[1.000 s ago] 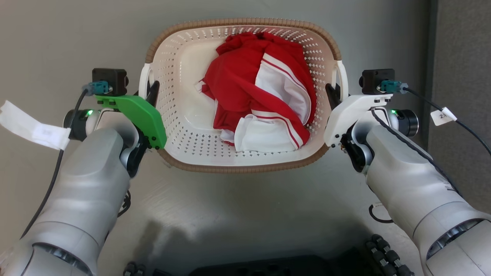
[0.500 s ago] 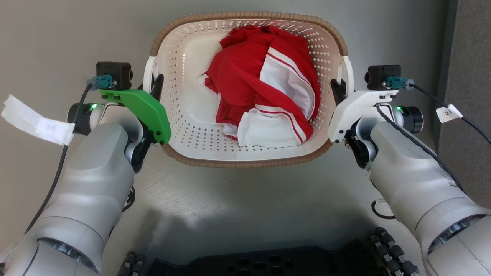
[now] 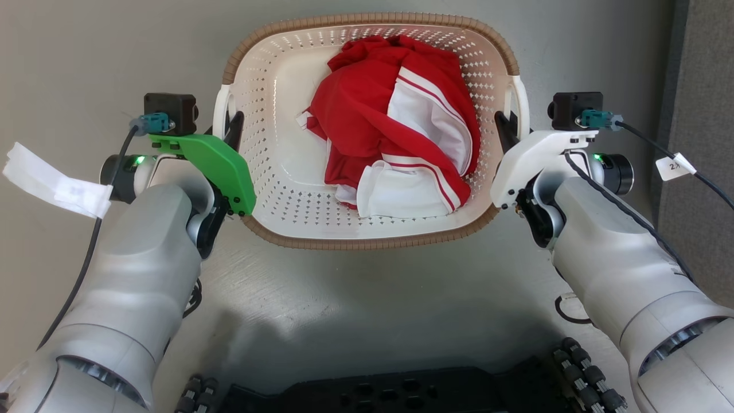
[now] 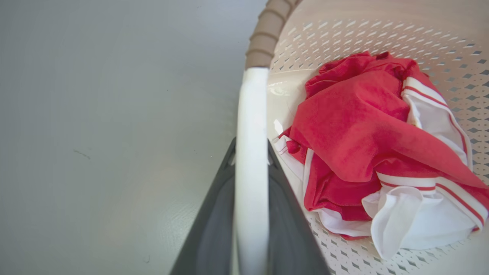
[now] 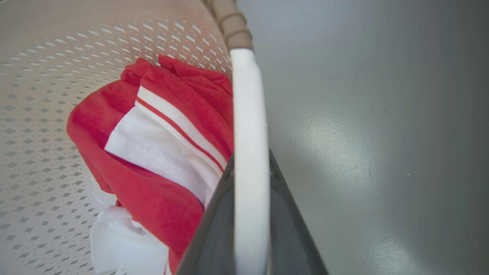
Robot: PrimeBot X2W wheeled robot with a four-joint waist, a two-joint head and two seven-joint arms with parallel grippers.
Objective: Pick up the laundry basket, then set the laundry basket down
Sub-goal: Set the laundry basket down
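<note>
The laundry basket (image 3: 269, 115), cream-white and perforated with a brown woven-look rim, rests between my two arms on the grey floor. A crumpled red and white garment (image 3: 395, 120) lies inside it. My left gripper (image 3: 232, 131) is shut on the basket's left white loop handle (image 4: 250, 114). Its dark fingers (image 4: 214, 221) press on both sides of the handle. My right gripper (image 3: 503, 131) is shut on the right white handle (image 5: 246, 107) in the same way, with dark fingers (image 5: 214, 229) flanking it.
Smooth grey floor (image 3: 367, 298) surrounds the basket. My dark wheeled base (image 3: 390, 396) shows at the bottom edge. A darker grey panel (image 3: 699, 86) runs along the right side. A white paper tag (image 3: 51, 180) hangs from the left arm's cable.
The whole head view has shifted a little, with more of my base showing. Both grippers and the basket sit slightly higher and further right in the picture, and both grips are unchanged.
</note>
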